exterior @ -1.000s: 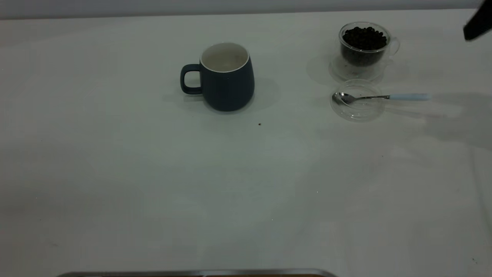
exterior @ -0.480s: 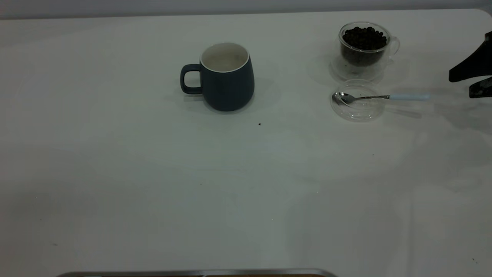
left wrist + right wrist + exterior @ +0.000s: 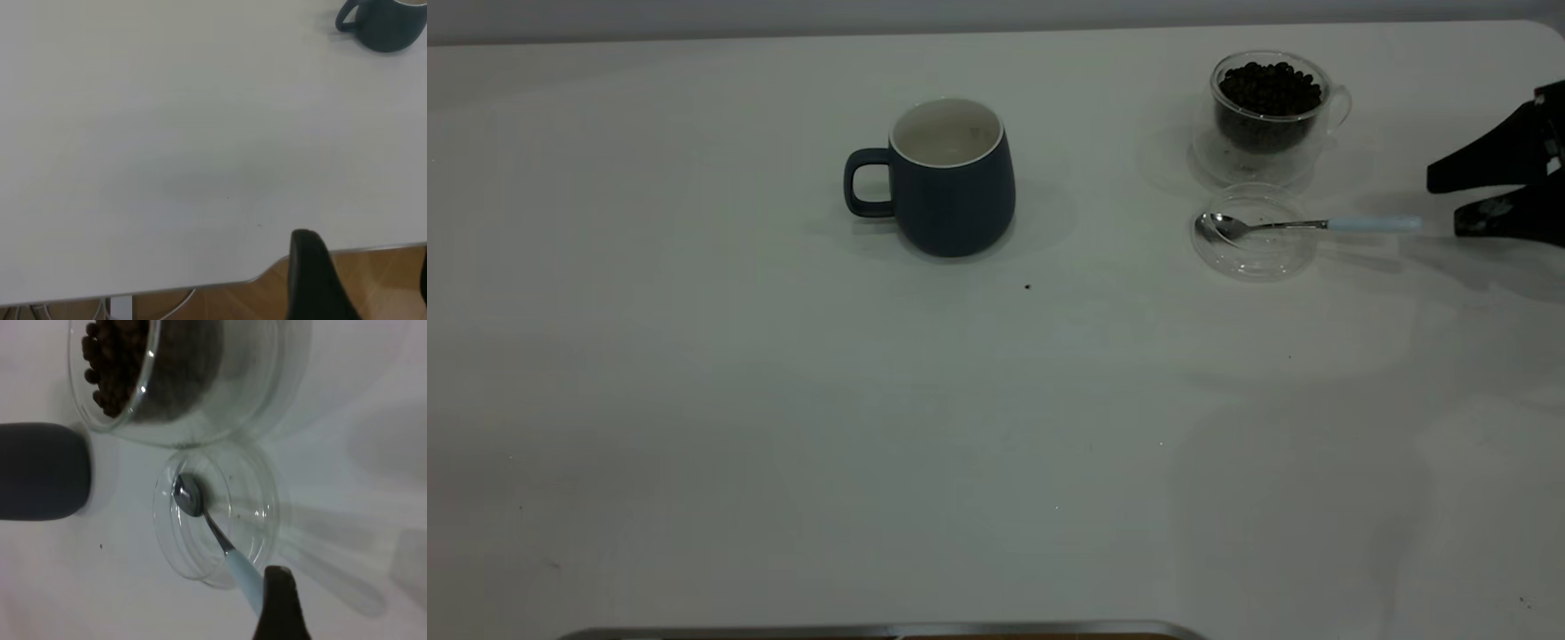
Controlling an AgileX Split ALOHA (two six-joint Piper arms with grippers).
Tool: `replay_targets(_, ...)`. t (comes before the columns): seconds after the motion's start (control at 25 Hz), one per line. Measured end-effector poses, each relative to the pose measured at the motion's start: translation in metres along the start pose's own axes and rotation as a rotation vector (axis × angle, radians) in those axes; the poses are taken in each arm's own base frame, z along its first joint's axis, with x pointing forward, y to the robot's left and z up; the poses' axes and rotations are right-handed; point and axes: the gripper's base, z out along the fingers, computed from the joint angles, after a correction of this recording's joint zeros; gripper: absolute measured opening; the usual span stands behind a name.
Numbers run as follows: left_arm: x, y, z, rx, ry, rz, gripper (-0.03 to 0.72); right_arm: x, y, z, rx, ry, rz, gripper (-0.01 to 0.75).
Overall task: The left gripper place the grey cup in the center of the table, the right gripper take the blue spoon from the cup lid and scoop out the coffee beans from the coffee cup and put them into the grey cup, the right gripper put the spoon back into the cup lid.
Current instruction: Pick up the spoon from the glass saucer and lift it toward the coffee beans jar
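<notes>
The right tool point(image 3: 1449, 200) is hovering with its fingers spread apart, just beyond the pale blue handle end of the blue spoon point(image 3: 1303, 225) and not touching it. The spoon's bowl is resting in the clear cup lid point(image 3: 1256, 240), in front of the coffee cup point(image 3: 1270, 105) of beans. The grey cup point(image 3: 947, 176) is standing near the surface's point(image 3: 783, 400) centre. The left tool point(image 3: 360, 280) is hanging over the near edge, fingers apart.

Clear glass coffee cup point(image 3: 1270, 107), matt grey cup point(image 3: 951, 182), shiny metal spoon point(image 3: 1303, 225).
</notes>
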Motion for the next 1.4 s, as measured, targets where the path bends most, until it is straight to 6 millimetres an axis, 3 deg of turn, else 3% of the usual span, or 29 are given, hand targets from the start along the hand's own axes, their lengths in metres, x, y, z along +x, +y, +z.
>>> replay_targets(0.28,0.000,0.000,0.000,0.000,0.000,-0.002,0.451,0.011,-0.007,0.015,-0.070,0.017,0.058,0.592)
replay_targets(0.96,0.000,0.000,0.000,0.000,0.000,-0.002,0.451,0.021,0.012,0.044,-0.155,0.078,0.047,0.592)
replay_targets(1.4,0.000,0.000,0.000,0.000,0.000,-0.002,0.451,0.022,0.011,0.047,-0.165,0.071,0.065,0.573)
